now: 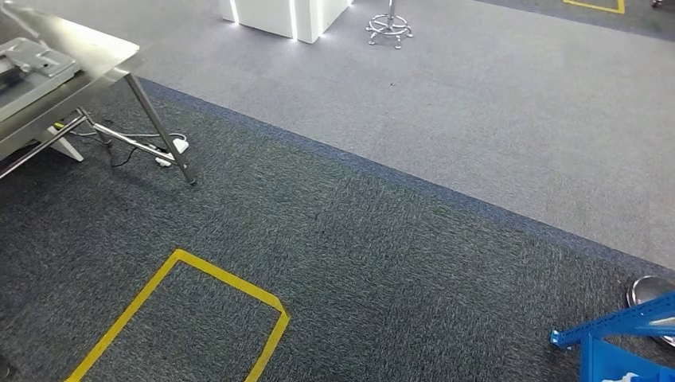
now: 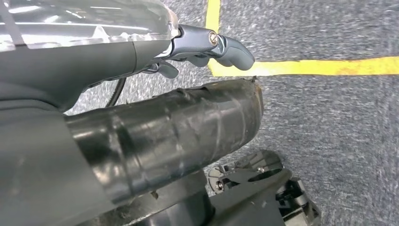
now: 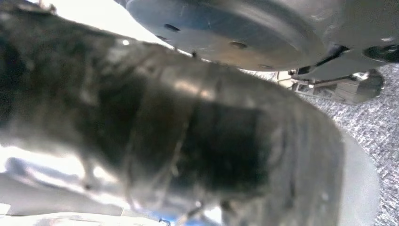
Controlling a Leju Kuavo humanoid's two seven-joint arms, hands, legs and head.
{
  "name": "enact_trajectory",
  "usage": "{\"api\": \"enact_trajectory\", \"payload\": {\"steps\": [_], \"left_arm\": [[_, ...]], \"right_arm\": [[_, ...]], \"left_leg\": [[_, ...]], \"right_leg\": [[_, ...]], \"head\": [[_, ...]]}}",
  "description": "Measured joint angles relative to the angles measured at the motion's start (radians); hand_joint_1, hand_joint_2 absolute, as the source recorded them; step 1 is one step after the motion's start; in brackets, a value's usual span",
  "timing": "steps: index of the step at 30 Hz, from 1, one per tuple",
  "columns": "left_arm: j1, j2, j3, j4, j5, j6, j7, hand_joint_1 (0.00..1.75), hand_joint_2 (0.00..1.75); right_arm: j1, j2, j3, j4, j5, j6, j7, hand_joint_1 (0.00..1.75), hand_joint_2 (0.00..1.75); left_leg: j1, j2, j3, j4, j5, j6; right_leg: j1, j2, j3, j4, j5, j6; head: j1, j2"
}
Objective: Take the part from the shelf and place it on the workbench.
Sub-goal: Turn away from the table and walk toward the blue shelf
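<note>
Left fingers: the left hand (image 2: 179,122) hangs over the carpet. Its grey fingers (image 2: 230,49) are bent inward and close together, with nothing seen between them.
Right fingers: the right hand (image 3: 188,141) is a dark blur close to the lens. I cannot tell whether its fingers are apart, together or clamped on something.
Part: I cannot tell where it is. Neither hand plainly carries one. A grey metal piece (image 1: 32,56) lies on the workbench top, but whether it is the part is unclear.
Progress: judging from this, nothing confirms a finished pick or placement. The robot looks to be on the open floor between the two stations, within reach of neither.
What is left: probably reaching the shelf, grasping the part, carrying it across and setting it on the workbench. If the blurred right hand does hold the part, only the walk and the placing remain.
Shelf: a blue metal corner (image 1: 617,334) at the lower right of the head view, near the robot's right side.
Workbench: a steel table (image 1: 95,52) on slanted legs at the upper left, well apart from the shelf.
Floor: dark speckled carpet (image 1: 382,270) with a yellow tape outline (image 1: 227,277) near the robot. A blue border strip separates it from paler grey carpet (image 1: 477,95) beyond.
Under the table: a white power strip (image 1: 171,150) with dark cables.
Room beyond: a white cabinet (image 1: 286,16) with lit edges, and a chrome stool base (image 1: 389,29) just beside it.
</note>
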Motion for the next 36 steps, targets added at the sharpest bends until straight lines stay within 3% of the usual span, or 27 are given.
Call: {"api": "enact_trajectory", "payload": {"steps": [2,4,5,7,8,9,10,11,12,14,16,17,18,20,22,23,24,25,26,28,30,31,33,34,36], "left_arm": [[-0.003,0.0,0.0,0.0,0.0,0.0,0.0,0.0,0.0],[-0.006,0.0,0.0,0.0,0.0,0.001,0.0,0.0,0.0],[-0.005,0.0,0.0,0.0,0.0,0.001,0.001,0.0,0.0],[-0.002,0.0,0.001,0.0,0.0,0.001,0.003,0.0,0.0],[-0.001,0.0,0.002,0.0,0.0,0.001,0.004,0.0,0.0],[0.001,0.0,0.003,0.0,0.0,0.001,0.005,0.0,0.0],[0.002,0.001,0.004,0.0,0.0,0.001,0.006,0.0,0.0],[0.003,0.001,0.005,0.0,0.0,0.001,0.006,0.0,0.0],[0.004,0.002,0.005,0.0,0.0,0.001,0.007,0.0,0.0],[0.004,0.003,0.006,0.0,0.0,0.0,0.005,0.0,0.0],[0.001,0.003,0.007,0.0,-0.001,-0.001,0.001,0.0,0.0],[-0.001,0.003,0.007,0.0,-0.001,-0.002,-0.001,0.0,0.0],[-0.003,0.003,0.007,0.0,-0.001,-0.002,-0.002,0.0,0.0],[-0.003,0.002,0.007,0.0,-0.002,-0.003,-0.004,0.0,0.0],[-0.001,0.002,0.007,0.0,-0.004,-0.007,-0.005,0.0,0.0],[0.001,0.002,0.007,0.0,-0.004,-0.009,-0.005,0.0,0.0],[0.002,0.002,0.007,0.0,-0.005,-0.01,-0.004,0.0,0.0],[0.002,0.002,0.007,0.0,-0.005,-0.011,-0.004,0.0,0.0],[0.001,0.002,0.007,0.0,-0.005,-0.012,-0.004,0.0,0.0],[-0.001,0.002,0.007,0.0,-0.005,-0.013,-0.005,0.0,0.0],[-0.002,0.003,0.007,0.0,-0.005,-0.013,-0.005,0.0,0.0],[-0.003,0.003,0.007,0.0,-0.005,-0.013,-0.006,0.0,0.0],[-0.007,0.003,0.007,0.0,-0.005,-0.013,-0.008,0.0,0.0],[-0.009,0.003,0.007,0.0,-0.004,-0.013,-0.009,0.0,0.0],[-0.008,0.003,0.007,0.0,-0.004,-0.013,-0.011,0.0,0.0]], "right_arm": [[0.002,0.0,0.0,0.0,0.002,0.001,0.001,0.0,0.0],[0.003,0.001,0.0,0.0,0.002,0.002,0.002,0.0,0.0],[0.003,0.002,0.0,0.0,0.003,0.002,0.002,0.0,0.0],[0.0,0.002,0.0,0.0,0.004,0.003,0.003,0.0,0.0],[0.0,0.002,0.0,0.0,0.004,0.003,0.003,0.0,0.0],[0.0,0.002,0.0,0.0,0.004,0.003,0.003,0.0,0.0],[0.001,0.002,0.0,0.0,0.004,0.003,0.003,0.0,0.0],[0.001,0.002,0.0,0.0,0.004,0.003,0.003,0.0,0.0],[0.001,0.003,0.0,0.0,0.005,0.004,0.003,0.0,0.0],[-0.001,0.003,0.0,0.0,0.006,0.006,0.003,0.0,0.0],[-0.002,0.003,0.0,0.0,0.01,0.009,0.003,0.0,0.0],[0.0,0.003,0.0,0.0,0.011,0.01,0.004,0.0,0.0],[0.002,0.003,0.0,0.0,0.013,0.011,0.005,0.0,0.0],[0.002,0.003,0.0,0.0,0.016,0.012,0.007,0.0,0.0],[-0.001,0.003,0.001,0.0,0.02,0.013,0.009,0.0,0.0],[-0.002,0.003,0.001,0.0,0.022,0.015,0.01,0.0,0.0],[-0.002,0.003,0.002,0.0,0.025,0.016,0.01,0.0,0.0],[-0.001,0.003,0.004,0.0,0.029,0.017,0.011,0.0,0.0],[0.0,0.003,0.005,0.0,0.033,0.018,0.012,0.0,0.0],[0.001,0.002,0.008,0.0,0.037,0.018,0.013,0.0,0.0],[-0.001,0.002,0.01,0.0,0.039,0.019,0.014,0.0,0.0],[-0.002,0.002,0.012,0.0,0.04,0.019,0.014,0.0,0.0],[0.0,0.002,0.014,0.0,0.04,0.019,0.014,0.0,0.0],[0.001,0.002,0.015,0.0,0.04,0.019,0.014,0.0,0.0],[-0.001,0.002,0.016,0.0,0.04,0.019,0.014,0.0,0.0]], "left_leg": [[-0.001,0.017,0.006,-0.001,-0.003,-0.009],[0.003,-0.002,0.004,0.019,-0.022,-0.019],[0.006,-0.026,-0.009,0.053,-0.047,-0.024],[0.011,-0.076,-0.065,0.177,-0.113,-0.03],[0.012,-0.085,-0.096,0.241,-0.136,-0.032],[0.013,-0.089,-0.117,0.28,-0.141,-0.033],[0.013,-0.091,-0.122,0.283,-0.125,-0.033],[0.015,-0.094,-0.109,0.245,-0.091,-0.033],[0.017,-0.105,-0.083,0.179,-0.048,-0.031],[0.02,-0.149,-0.038,0.063,0.002,-0.028],[0.018,-0.172,-0.026,0.027,0.007,-0.022],[0.017,-0.164,-0.025,0.025,0.01,-0.016],[0.018,-0.153,-0.023,0.02,0.014,-0.009],[0.02,-0.128,-0.021,0.008,0.023,0.007],[0.018,-0.1,-0.021,0.002,0.027,0.016],[0.016,-0.084,-0.023,0.003,0.026,0.017],[0.015,-0.068,-0.023,0.003,0.026,0.018],[0.015,-0.054,-0.024,0.003,0.025,0.017],[0.015,-0.041,-0.023,0.003,0.024,0.016],[0.014,-0.02,-0.02,0.005,0.02,0.01],[0.009,-0.002,-0.016,0.009,0.013,0.0],[0.007,0.006,-0.014,0.009,0.011,-0.006],[0.007,0.018,-0.008,0.008,0.008,-0.016],[0.009,0.007,-0.009,0.015,0.0,-0.022],[0.014,-0.043,-0.036,0.083,-0.047,-0.032]], "right_leg": [[0.002,0.019,-0.002,-0.004,0.001,-0.01],[-0.001,0.038,0.001,-0.012,0.006,-0.022],[-0.004,0.047,0.002,-0.015,0.009,-0.027],[-0.004,0.067,0.001,-0.016,0.011,-0.035],[-0.003,0.079,0.0,-0.015,0.011,-0.036],[-0.003,0.092,0.0,-0.013,0.011,-0.036],[-0.003,0.106,0.0,-0.01,0.011,-0.036],[-0.003,0.12,0.0,-0.007,0.01,-0.035],[-0.003,0.134,0.0,-0.004,0.009,-0.033],[-0.003,0.158,-0.005,0.004,0.007,-0.025],[-0.004,0.178,-0.013,0.006,0.01,-0.013],[-0.006,0.188,-0.017,0.005,0.014,-0.006],[-0.008,0.187,-0.019,0.006,0.014,-0.001],[-0.007,0.145,-0.038,0.043,-0.013,0.007],[-0.007,0.093,-0.09,0.153,-0.076,0.012],[-0.008,0.083,-0.119,0.214,-0.103,0.015],[-0.01,0.078,-0.139,0.258,-0.116,0.017],[-0.012,0.074,-0.142,0.267,-0.109,0.02],[-0.012,0.069,-0.126,0.239,-0.087,0.021],[-0.011,0.034,-0.053,0.107,-0.028,0.018],[-0.004,0.002,-0.004,0.011,0.001,0.008],[0.0,-0.001,0.0,-0.002,0.001,0.003],[0.0,0.02,-0.001,-0.005,0.005,-0.008],[-0.002,0.03,0.0,-0.008,0.008,-0.014],[-0.008,0.049,0.002,-0.014,0.014,-0.026]], "head": [[-0.001,0.0],[-0.001,0.0],[-0.001,0.0],[-0.002,0.0],[-0.001,0.0],[-0.002,0.0],[-0.002,0.0],[-0.002,0.0],[-0.002,0.0],[-0.002,0.0],[-0.001,0.0],[-0.001,0.0],[-0.001,0.0],[0.001,0.0],[0.003,0.0],[0.003,0.0],[0.003,0.0],[0.003,0.0],[0.003,0.0],[0.003,0.0],[0.002,0.0],[0.002,0.0],[0.002,0.0],[0.002,0.0],[0.002,0.0]]}}
